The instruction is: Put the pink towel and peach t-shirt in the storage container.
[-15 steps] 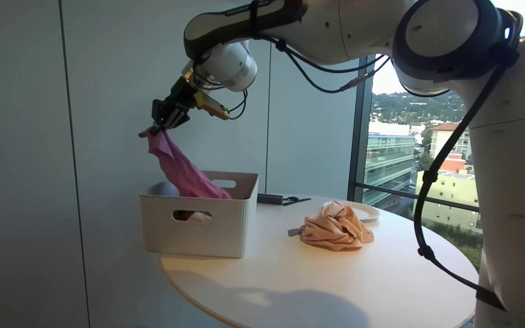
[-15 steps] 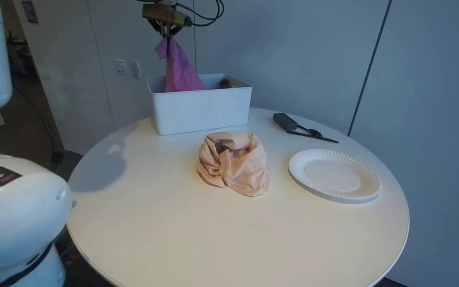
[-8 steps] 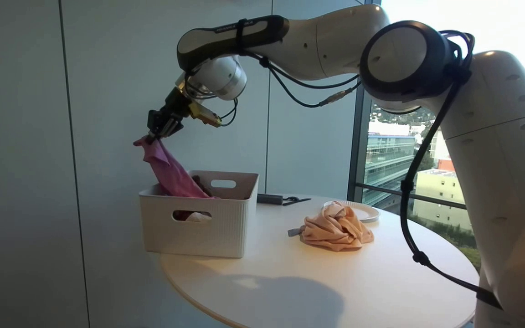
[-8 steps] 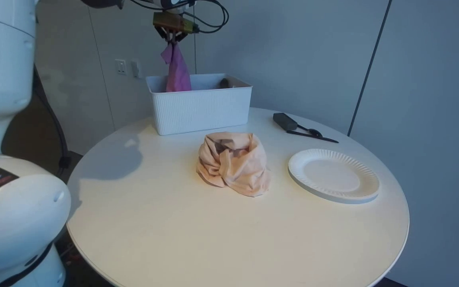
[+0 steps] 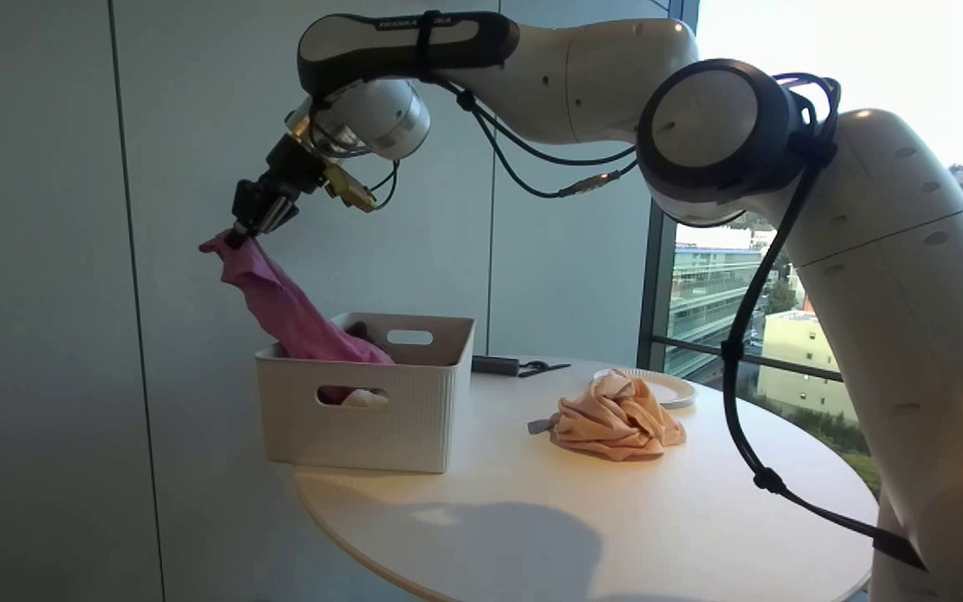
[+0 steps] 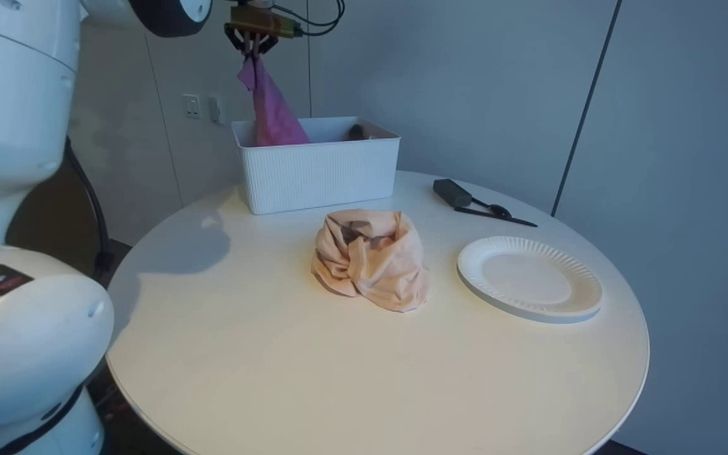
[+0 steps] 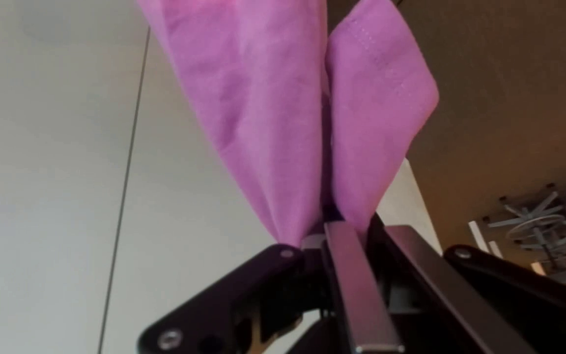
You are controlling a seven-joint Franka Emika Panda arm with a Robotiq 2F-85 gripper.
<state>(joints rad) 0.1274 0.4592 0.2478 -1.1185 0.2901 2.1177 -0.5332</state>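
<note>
Towel partly in container, t-shirt on tbl nr plate.

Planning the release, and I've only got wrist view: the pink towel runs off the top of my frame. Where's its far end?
Observer: Both exterior views show the lower part of the pink towel inside the storage container.
Operator: Am I down in there too?
Observer: No, the gripper is up higher than the storage container.
Operator: Copy. What's left to load after this?
Observer: The peach t-shirt, bunched up on the table.
</note>
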